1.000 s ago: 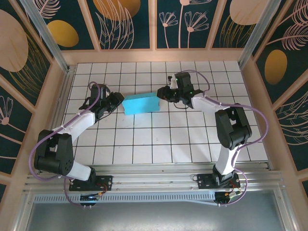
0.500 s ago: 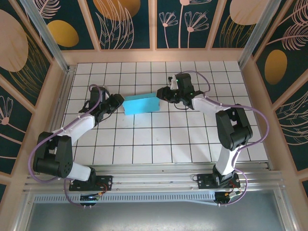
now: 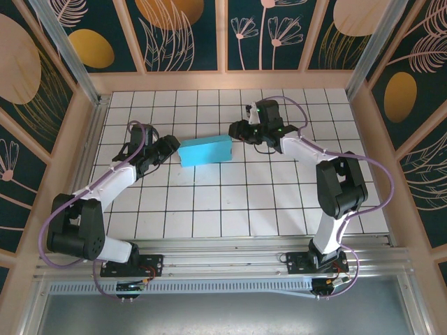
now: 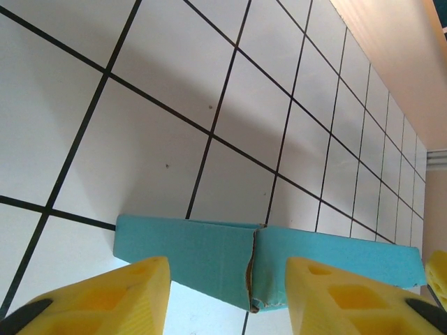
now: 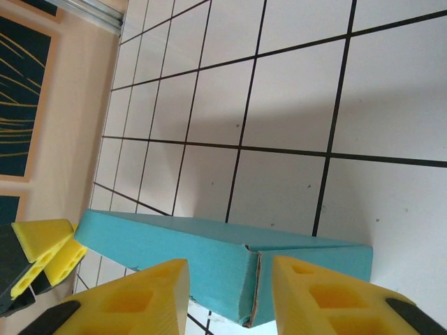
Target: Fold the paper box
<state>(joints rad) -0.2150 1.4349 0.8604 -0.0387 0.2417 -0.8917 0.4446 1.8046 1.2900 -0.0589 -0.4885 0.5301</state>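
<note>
Two ends, two grippers: the shallow light blue thin-card paper box (image 3: 204, 150) lies on the white tiled table (image 3: 244, 202), left of its middle. The left gripper (image 3: 170, 145) and the right gripper (image 3: 236, 131) each face one end, fingers spread wide and holding nothing. The box looks largely formed, but its end seams gape slightly, so pressing those ends shut seems to be what is left.

The paper box (image 3: 204, 150) blocks the middle of your desk (image 3: 293, 202), with the left tool (image 3: 170, 145) close at one short end and the right tool (image 3: 236, 130) at the other, jaws apart. Bare tiles (image 3: 209, 199) along both long sides give free passage.
</note>
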